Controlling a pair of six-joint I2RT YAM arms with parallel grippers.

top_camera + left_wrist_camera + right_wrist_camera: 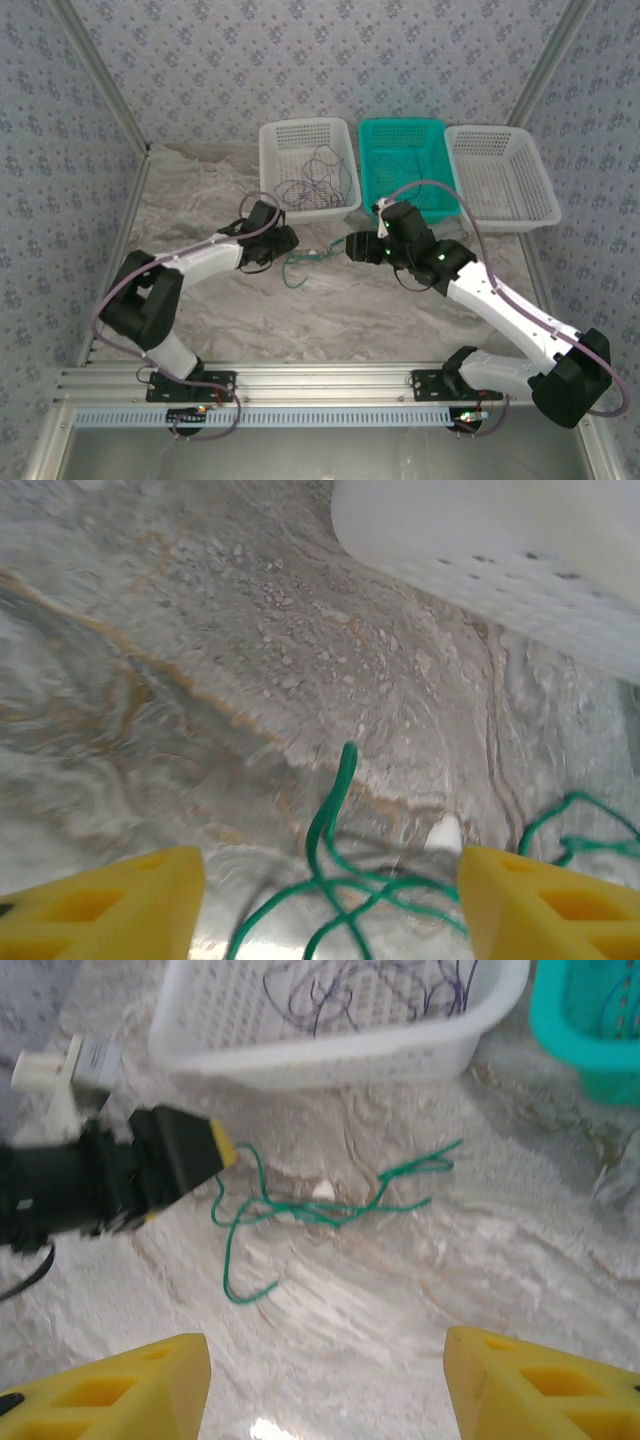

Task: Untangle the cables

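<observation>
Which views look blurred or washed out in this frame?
Top external: sharp, evenly lit. Left wrist: white basket washed out and soft, green cable fairly crisp. Right wrist: soft overall, with a small glare spot on the table near the bottom edge.

three baskets stand in a row along the far side of the table (330, 320): the left basket (268, 165), the middle basket (364, 165) just beside it, then the right basket (538, 185). cables (312, 186) lie in the left basket. a loose cable (340, 780) lies on the table before the left and middle baskets, between the left gripper (290, 244) on its left and the right gripper (354, 247) on its right.
</observation>
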